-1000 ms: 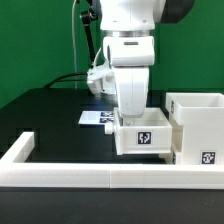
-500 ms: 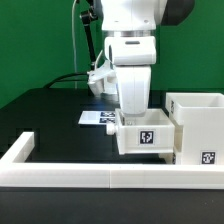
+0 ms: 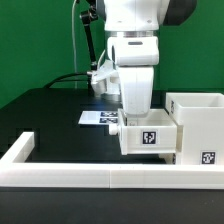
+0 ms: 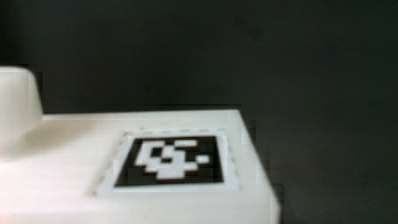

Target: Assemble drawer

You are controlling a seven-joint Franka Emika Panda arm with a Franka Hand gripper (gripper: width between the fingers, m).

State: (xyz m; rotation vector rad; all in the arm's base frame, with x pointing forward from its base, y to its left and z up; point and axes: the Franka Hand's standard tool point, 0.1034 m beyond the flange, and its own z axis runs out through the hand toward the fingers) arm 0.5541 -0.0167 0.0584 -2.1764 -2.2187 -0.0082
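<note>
a small white open-top drawer box (image 3: 148, 136) sits at the near middle of a black worktop (image 3: 50, 112), just behind a low white border wall (image 3: 70, 171) that runs along the near edge. the box shows 1 black-and-white square tag (image 3: 148, 138) on its near face. its right side touches a taller white casing (image 3: 200, 126), open at the top, which stands at the exterior view's right and carries its own small tag (image 3: 208, 156) low on the near face.

directly above the small box hangs the large white robot arm (image 3: 135, 40), its lower housing reaching down to the box's top edge. the jaws (image 3: 134, 116) are hidden behind that housing and the box wall, so i cannot tell how far apart they stand, but they most likely grip the box's wall.

farther back on the worktop, partly behind the arm, a thin flat marker board (image 3: 97, 118) lies with dark tags on it. a green backdrop (image 3: 35, 40) fills the far side.

the wrist view is blurred. it shows a white surface (image 4: 71, 150) of a drawer part with 1 square tag (image 4: 173, 160) against the dark worktop (image 4: 231, 50), and a white rounded shape (image 4: 15, 100) at one edge that i cannot identify.
</note>
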